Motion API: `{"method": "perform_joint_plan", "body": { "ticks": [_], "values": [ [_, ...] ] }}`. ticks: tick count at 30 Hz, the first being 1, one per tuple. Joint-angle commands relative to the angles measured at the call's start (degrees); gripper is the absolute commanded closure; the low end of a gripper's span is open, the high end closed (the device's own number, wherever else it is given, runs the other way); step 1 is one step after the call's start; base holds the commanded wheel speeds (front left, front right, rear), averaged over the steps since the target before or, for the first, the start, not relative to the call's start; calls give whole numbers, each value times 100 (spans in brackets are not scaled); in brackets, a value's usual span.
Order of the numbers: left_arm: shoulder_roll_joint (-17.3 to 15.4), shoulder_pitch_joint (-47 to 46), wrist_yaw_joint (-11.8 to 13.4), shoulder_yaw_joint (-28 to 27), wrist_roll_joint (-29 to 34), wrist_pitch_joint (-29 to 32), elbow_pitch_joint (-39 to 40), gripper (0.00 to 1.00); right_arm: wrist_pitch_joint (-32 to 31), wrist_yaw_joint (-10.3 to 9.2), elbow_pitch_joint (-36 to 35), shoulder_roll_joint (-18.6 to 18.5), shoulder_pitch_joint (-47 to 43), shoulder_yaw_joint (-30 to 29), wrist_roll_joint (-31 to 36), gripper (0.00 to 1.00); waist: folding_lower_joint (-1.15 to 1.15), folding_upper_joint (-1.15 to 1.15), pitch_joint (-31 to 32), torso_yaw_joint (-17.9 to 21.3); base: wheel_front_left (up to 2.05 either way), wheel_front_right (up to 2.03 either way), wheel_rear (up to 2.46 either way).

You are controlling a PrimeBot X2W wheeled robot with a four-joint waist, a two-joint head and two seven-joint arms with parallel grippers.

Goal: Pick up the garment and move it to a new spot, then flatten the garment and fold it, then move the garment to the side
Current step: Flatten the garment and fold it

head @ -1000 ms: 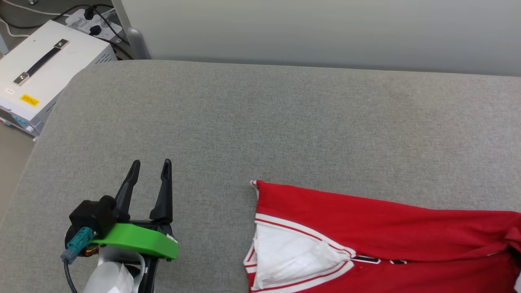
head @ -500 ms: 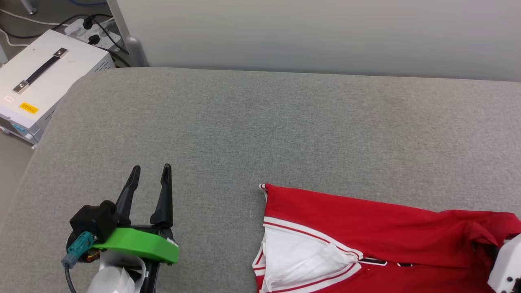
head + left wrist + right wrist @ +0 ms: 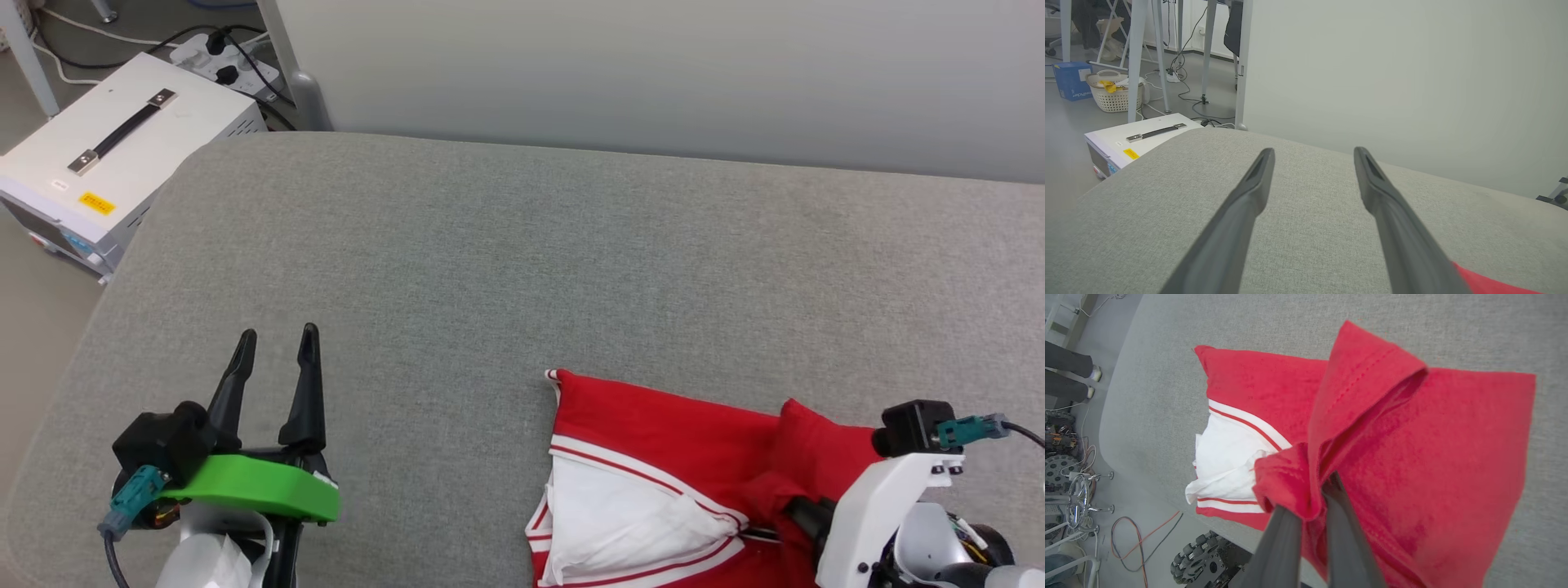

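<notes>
Over grey padding (image 3: 490,245), right fingers (image 3: 1348,539) pinch a raised garment (image 3: 1453,457) fold.

The garment (image 3: 653,425) is coloured red, with a white sleeve (image 3: 620,523) edged in white-and-red striped trim (image 3: 637,461). The table (image 3: 490,261) is covered in plain grey woven cloth. The left pincer (image 3: 277,333) is made up of black fingers (image 3: 306,384), backed by a bright green bracket (image 3: 253,486) and a teal plug (image 3: 135,488). The right pincer (image 3: 1312,502) is shown dark grey, under a white housing (image 3: 865,506). A white box (image 3: 188,122) is marked by a black handle (image 3: 122,132) and a yellow label (image 3: 96,202). The wall (image 3: 653,73) is painted pale grey.
</notes>
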State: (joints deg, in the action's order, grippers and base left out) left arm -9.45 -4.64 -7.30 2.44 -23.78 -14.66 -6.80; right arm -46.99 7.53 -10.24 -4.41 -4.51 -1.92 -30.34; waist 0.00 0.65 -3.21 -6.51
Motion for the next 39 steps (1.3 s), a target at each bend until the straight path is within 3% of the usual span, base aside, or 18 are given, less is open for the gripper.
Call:
{"method": "perform_joint_plan", "body": {
  "ticks": [1, 11, 22, 23, 24, 33, 39],
  "values": [
    [-24, 63, -18, -49, -47, -34, 16, 0, -17, -4, -24, 72, 96, 69, -58, 100, 0, -65, 24, -86, 0, 0, 0],
    [-46, 106, -18, -67, -112, -34, -21, 0, 687, -4, 617, 151, 482, 967, -971, 100, 0, -65, 92, -319, 0, 0, 0],
    [-44, 68, -18, 2, -130, -34, -47, 0, 1363, -4, 1757, 153, 953, 1584, -870, 100, 0, -65, 52, -502, 0, 0, 0],
    [-46, 64, -18, 7, -136, -34, -49, 0, 1437, -4, 1840, 153, 996, 1603, -832, 56, 0, -65, 32, -515, 0, 0, 0],
    [-47, 59, -18, 9, -139, -34, -51, 0, 1508, -4, 1888, 153, 1037, 1633, -805, 2, 0, -65, 20, -523, 0, 0, 0],
    [-44, 59, -18, 27, -143, -34, -117, 0, 1863, -4, 1935, 153, 1376, 2446, -1452, 0, 0, -65, 10, -500, 0, 0, 0],
    [-68, 88, -18, 35, -130, -34, -95, 0, 1986, -4, 1684, 153, 1563, 2357, -977, 0, 0, -65, 102, -385, 0, 0, 0]
  ]
}}
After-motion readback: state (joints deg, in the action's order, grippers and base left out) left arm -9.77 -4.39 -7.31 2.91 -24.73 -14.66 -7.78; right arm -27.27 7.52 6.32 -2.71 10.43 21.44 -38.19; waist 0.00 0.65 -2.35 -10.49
